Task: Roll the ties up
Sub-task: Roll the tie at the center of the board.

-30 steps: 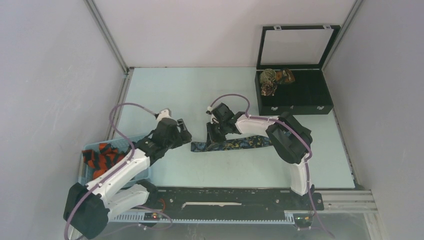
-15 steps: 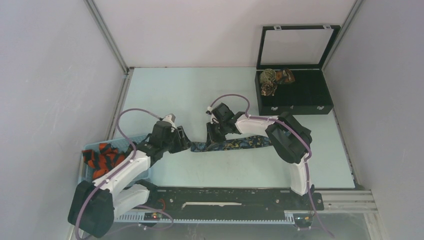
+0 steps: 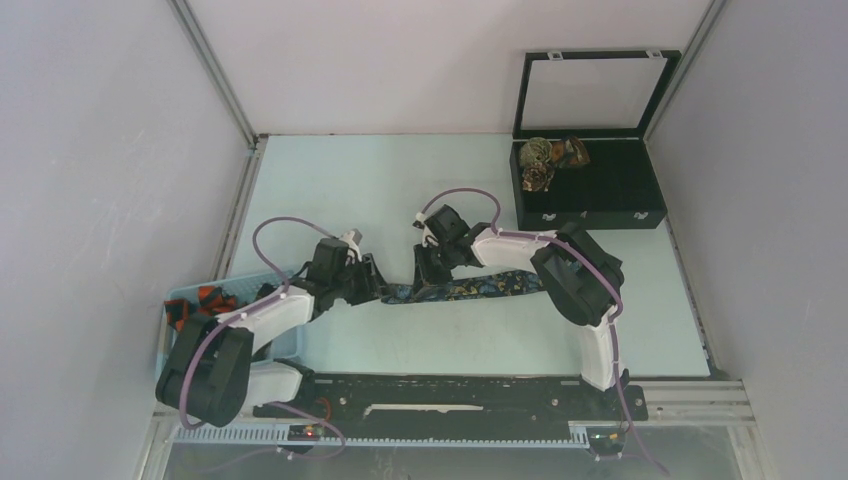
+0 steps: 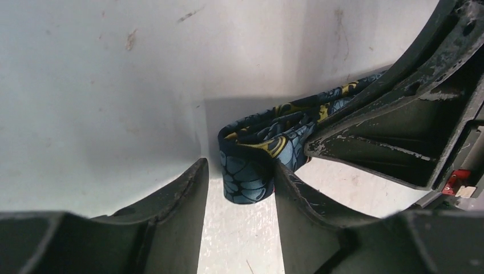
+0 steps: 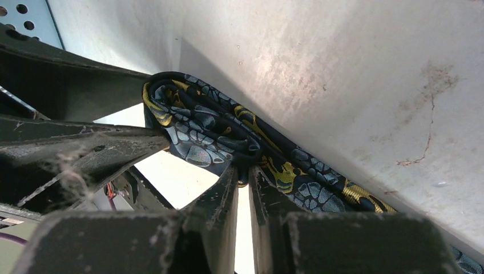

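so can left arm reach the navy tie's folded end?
Likely yes: the folded end of the navy tie sits between the open fingers of the left gripper, nothing blocking; the right gripper pinches it farther along.

Folded tie (image 4: 248, 177) end between parted jaws

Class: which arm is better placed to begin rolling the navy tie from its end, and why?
Left. The left end effector straddles the folded end of the tie, jaws open; the right end effector is shut on the tie farther along, anchoring it.
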Tool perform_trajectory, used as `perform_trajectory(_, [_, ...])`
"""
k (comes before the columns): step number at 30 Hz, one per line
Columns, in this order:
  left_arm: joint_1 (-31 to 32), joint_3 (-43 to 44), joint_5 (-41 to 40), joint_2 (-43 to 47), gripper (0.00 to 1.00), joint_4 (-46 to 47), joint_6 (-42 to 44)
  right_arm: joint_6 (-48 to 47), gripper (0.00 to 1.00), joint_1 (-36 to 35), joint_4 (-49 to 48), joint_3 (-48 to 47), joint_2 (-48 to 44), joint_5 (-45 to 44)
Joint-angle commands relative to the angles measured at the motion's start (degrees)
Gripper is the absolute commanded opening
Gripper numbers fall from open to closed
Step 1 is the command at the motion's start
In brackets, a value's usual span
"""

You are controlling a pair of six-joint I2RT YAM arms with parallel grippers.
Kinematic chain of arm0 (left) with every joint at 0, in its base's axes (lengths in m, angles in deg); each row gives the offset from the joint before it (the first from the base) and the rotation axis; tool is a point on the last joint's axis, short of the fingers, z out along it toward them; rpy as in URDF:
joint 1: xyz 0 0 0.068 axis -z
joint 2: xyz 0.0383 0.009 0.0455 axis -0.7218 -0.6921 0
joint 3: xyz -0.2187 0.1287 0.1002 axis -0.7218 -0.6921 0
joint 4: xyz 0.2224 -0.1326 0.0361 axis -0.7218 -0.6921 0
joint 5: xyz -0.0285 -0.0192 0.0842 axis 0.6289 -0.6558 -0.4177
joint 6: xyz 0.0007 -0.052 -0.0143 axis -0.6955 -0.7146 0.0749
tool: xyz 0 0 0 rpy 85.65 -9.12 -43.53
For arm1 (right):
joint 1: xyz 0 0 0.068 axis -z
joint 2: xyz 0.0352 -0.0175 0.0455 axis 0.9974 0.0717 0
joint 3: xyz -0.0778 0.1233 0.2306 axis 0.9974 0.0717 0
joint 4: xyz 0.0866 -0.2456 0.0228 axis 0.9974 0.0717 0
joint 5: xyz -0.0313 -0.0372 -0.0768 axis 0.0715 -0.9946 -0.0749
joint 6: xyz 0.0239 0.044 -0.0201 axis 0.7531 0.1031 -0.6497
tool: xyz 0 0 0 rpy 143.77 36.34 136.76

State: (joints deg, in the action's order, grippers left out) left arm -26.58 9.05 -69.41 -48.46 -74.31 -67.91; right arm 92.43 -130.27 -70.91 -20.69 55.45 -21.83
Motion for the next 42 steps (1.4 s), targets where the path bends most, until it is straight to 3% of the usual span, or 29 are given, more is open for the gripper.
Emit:
perform_trajectory(1, [-0.78,-1.02,4.54,-2.58,0.5,6.86,0.15,-0.66,0.14,0.33,-0.46,-0.24,1.11,-0.13])
perform_trajectory(9, [-0.81,-3.37,8.65,-8.45,0.32,14.93,-2.69,-0.58,0.14,0.55,-0.85,-0.24,0.89,0.1])
perform_trajectory(16, [-0.76,-3.13,8.23,-8.22,0.08,14.25,-2.95,-0.2,0.14,0.66,-0.91,-0.53,0.07,0.25])
perform_trajectory(20, [-0.81,-3.1,6.93,-7.46,0.01,13.66,-3.79,-0.47,0.14,0.63,0.16,-1.38,-1.05,0.13])
perform_trajectory(27, [-0.53,-2.24,4.16,-5.51,0.0,11.48,-5.12,-1.27,0.18,0.57,2.29,-2.58,-5.51,-0.95])
perform_trajectory(42, [0.11,3.64,-4.5,0.14,0.0,-4.8,-5.09,1.03,0.2,-0.58,0.48,-2.53,-6.29,-1.05])
